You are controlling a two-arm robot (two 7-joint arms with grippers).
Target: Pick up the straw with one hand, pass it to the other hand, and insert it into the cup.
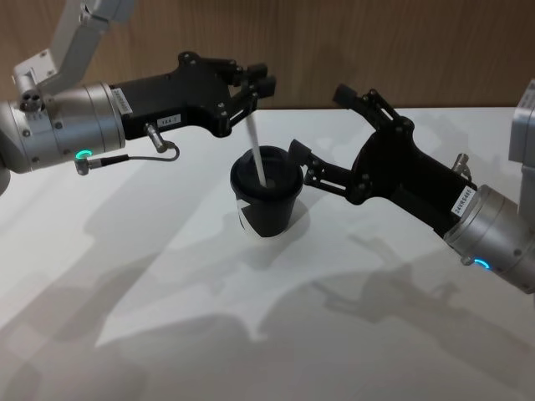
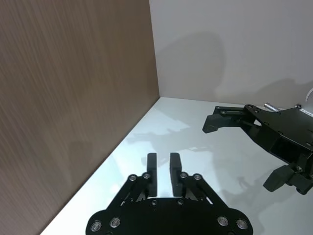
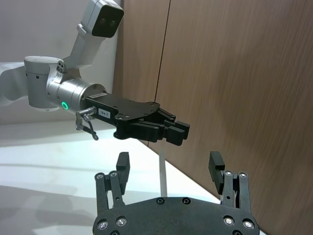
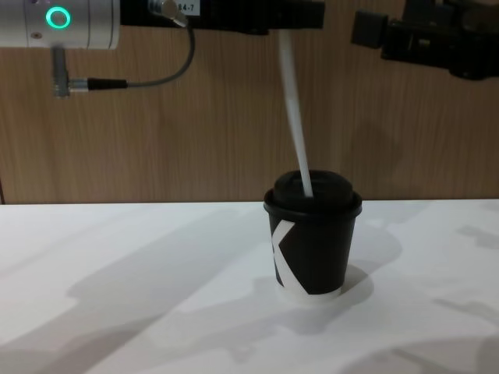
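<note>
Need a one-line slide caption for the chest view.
Left hand holds the straw with its lower end in the cup lid; right hand open alongside.

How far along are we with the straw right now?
Handover looks done: the left gripper holds the top of the straw, and the right gripper is open, beside the cup. In hand: the straw's lower end sits at the lid. Left: push it down and release.

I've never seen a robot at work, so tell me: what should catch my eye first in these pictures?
First, the white straw slanting down into the lid of the black cup at mid-table. The left gripper, above the cup, is shut on the straw's top end. The right gripper hangs open just right of the cup, holding nothing.
</note>
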